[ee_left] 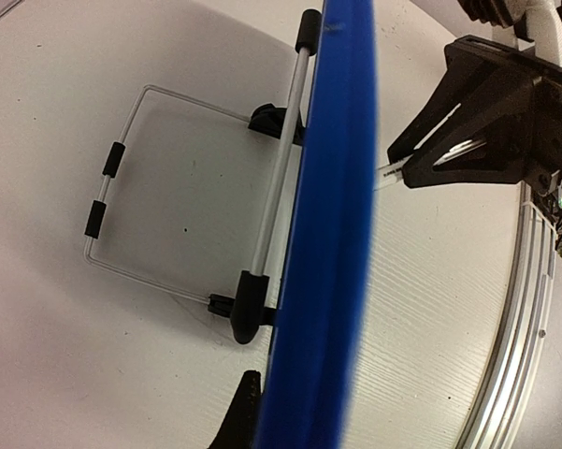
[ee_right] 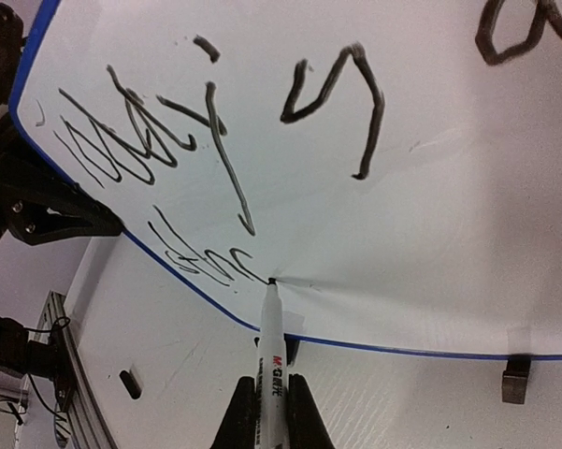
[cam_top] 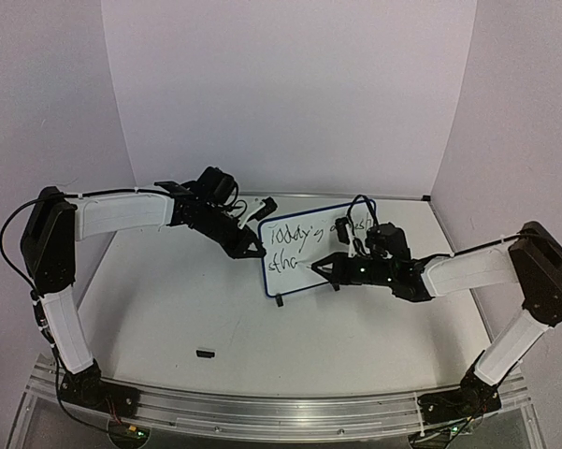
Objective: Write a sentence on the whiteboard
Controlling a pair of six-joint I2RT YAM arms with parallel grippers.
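**Marker tip on board, second line in progress**

- The whiteboard [cam_top: 304, 271] is standing upright mid-table, slightly right of centre, tilting back on a wire stand [ee_left: 168, 178] behind it. One black foot [cam_top: 279, 301] is showing at its lower left corner, resting on the table [cam_top: 168, 309]
- The left gripper [cam_top: 253, 247] is reaching in from the left and sitting at the board's left edge. In the left wrist view the blue rim [ee_left: 327, 234] is running straight between the fingers, jaws closed down on it, so it is pinching the board edge
- The right gripper [cam_top: 320, 267] is coming in from the right, low across the board face. Its fingers [ee_right: 248, 416] are squeezing tight on both sides of a white marker [ee_right: 271, 346], with no gap visible
- The marker is pointing at the board with its tip touching the white surface near the bottom rim, right at the end of the second line
- The sentence [cam_top: 299, 234] is running across the board's full width at the top in black script, with a second line started below at the left. The top line is reading roughly "Today is a" plus a word partly hidden behind the right arm. The second line is only a few letters, and I cannot read them reliably
- A small black piece [cam_top: 205, 354] is lying on the table well in front of the board, apart from both arms
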